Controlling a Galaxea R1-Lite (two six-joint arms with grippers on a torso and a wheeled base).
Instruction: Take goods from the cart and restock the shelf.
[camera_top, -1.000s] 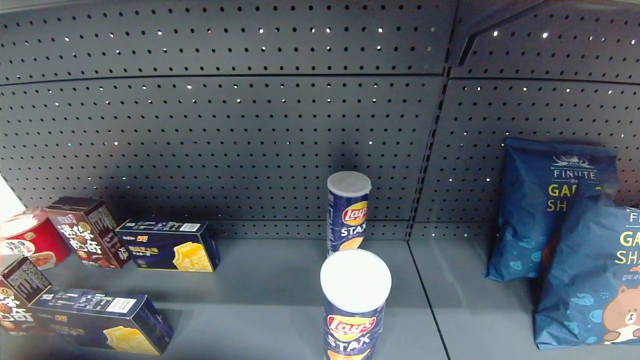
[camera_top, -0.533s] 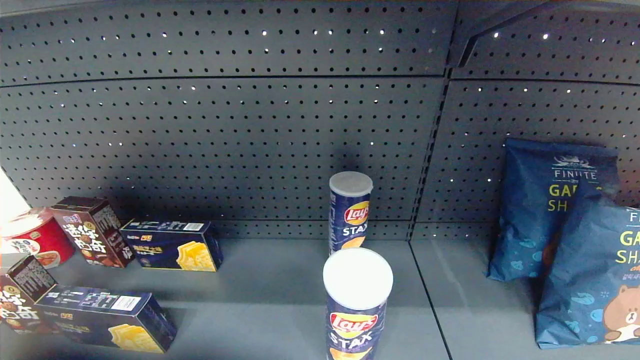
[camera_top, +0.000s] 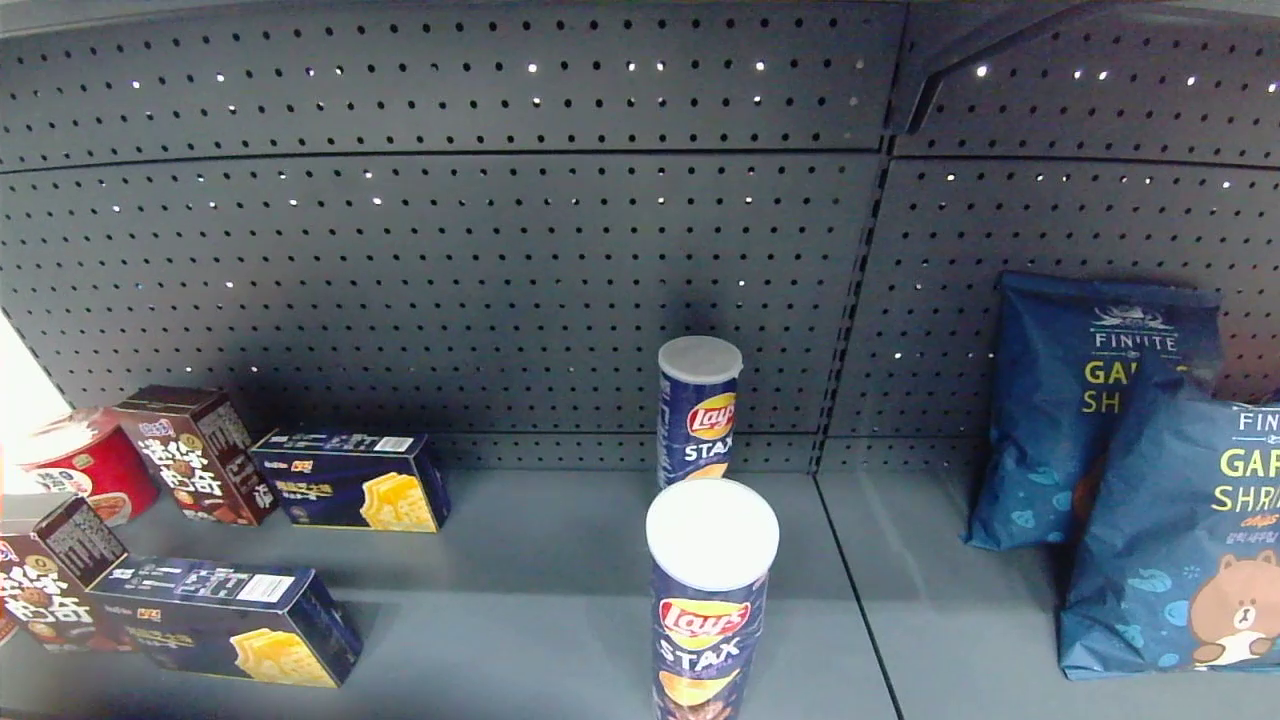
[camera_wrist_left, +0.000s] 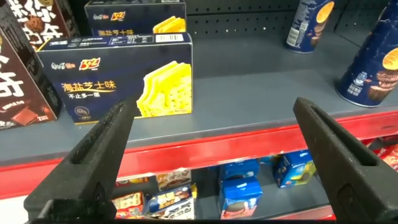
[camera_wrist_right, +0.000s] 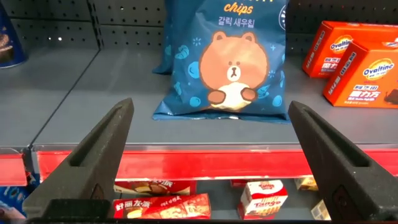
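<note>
Left end effector (camera_wrist_left: 212, 104), right end effector (camera_wrist_right: 211, 104) spread wide.

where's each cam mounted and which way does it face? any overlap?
Head view: on the head, looking forward and down onto the grey shelf and its pegboard back.
Left wrist view: on the left wrist, low at the shelf's front edge, facing in; the open left gripper frames the front cracker box.
Right wrist view: on the right wrist, same low angle; the open right gripper frames the bear chip bag.
Shared: head and left wrist views show that cracker box; head and right wrist, that bag.
</note>
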